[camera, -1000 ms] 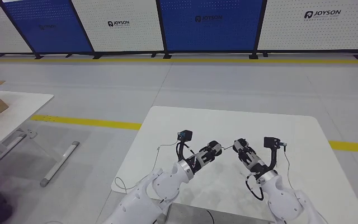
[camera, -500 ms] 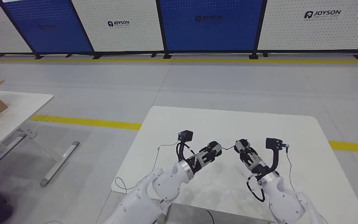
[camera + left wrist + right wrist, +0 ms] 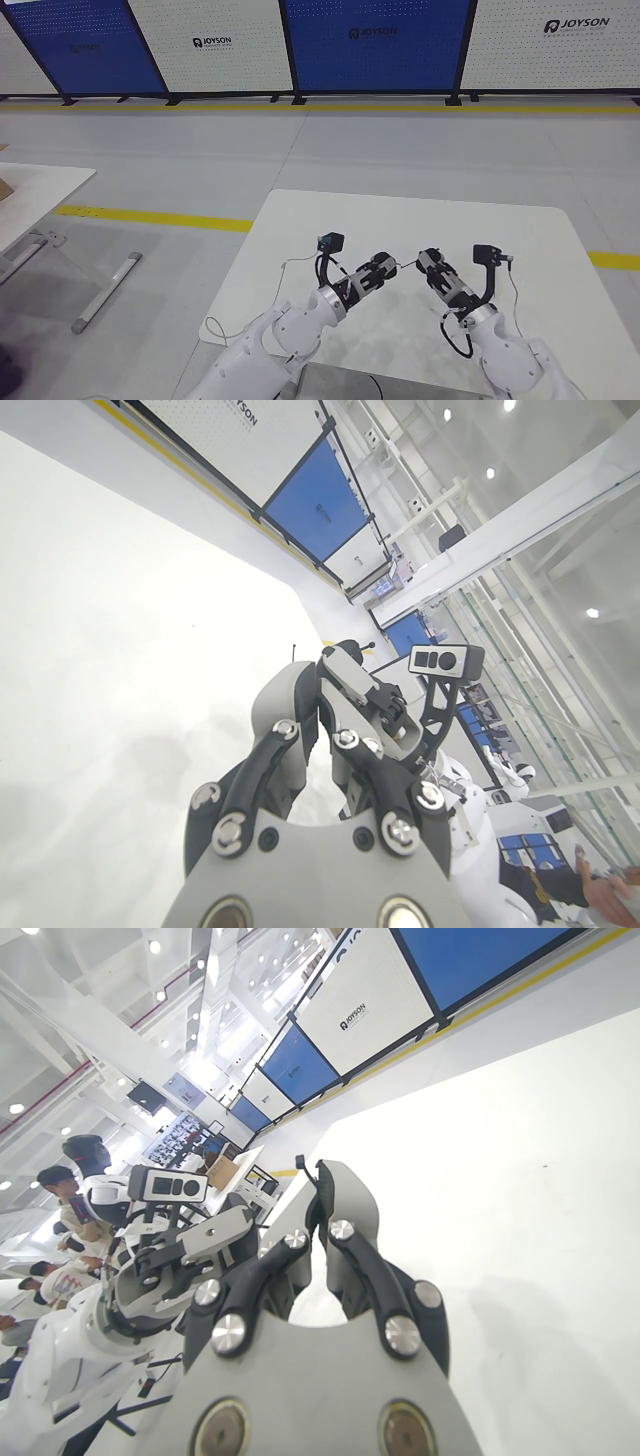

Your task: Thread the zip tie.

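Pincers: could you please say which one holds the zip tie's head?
The right pincer: the zip tie's head juts from it; the left pincer holds the tail.

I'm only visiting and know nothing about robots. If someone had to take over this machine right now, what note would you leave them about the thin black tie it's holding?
Left gripper: shut on one end of the thin black plastic zip tie.
Right gripper: shut on the other end, just below the tie's small square head.
Where: both grippers are held above the white table, tips close together, with the tie spanning the gap.
Done: tie is off the table, both ends gripped.
Left: no tail shows through the head, so threading appears not yet done.
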You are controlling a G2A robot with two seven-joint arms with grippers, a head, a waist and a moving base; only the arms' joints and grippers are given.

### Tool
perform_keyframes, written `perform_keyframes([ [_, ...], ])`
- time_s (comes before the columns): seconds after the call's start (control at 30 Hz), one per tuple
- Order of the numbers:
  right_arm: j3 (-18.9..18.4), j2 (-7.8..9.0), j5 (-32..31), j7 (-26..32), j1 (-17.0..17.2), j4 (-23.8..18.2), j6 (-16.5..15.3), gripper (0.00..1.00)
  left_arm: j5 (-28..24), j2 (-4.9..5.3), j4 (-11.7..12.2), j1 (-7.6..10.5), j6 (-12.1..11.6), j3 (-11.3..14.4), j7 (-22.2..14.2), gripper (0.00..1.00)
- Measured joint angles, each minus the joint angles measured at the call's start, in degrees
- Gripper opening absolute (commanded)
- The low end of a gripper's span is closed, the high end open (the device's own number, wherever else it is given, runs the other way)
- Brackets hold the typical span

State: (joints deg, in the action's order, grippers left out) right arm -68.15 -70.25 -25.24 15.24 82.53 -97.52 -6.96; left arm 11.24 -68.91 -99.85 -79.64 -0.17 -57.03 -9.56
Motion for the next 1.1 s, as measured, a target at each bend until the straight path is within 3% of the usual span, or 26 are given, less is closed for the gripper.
perform_keyframes([
  [0.37, -0.3, -0.15, 0.9, -0.3, -0.1, 0.4, -0.7, 0.0, -0.3, -0.22, 0.4, 0.36, 0.6, -0.1, 0.5, 0.0],
  [0.5, -0.4, -0.17, 1.1, -0.2, -0.1, 0.4, -0.7, 0.06, -0.4, -0.31, 0.6, 0.51, 0.8, 0.0, 0.5, 0.0],
  [0.83, -0.7, -0.19, 1.2, 0.3, 0.3, 0.4, -1.0, 0.05, -0.7, -0.52, 0.8, 0.7, 1.4, 0.0, 1.0, 0.0],
  [1.1, -0.8, -0.18, 1.1, 0.9, 0.4, 0.2, -1.0, 0.11, -0.7, -0.62, 0.8, 0.64, 1.3, -0.1, 1.2, 0.0],
])
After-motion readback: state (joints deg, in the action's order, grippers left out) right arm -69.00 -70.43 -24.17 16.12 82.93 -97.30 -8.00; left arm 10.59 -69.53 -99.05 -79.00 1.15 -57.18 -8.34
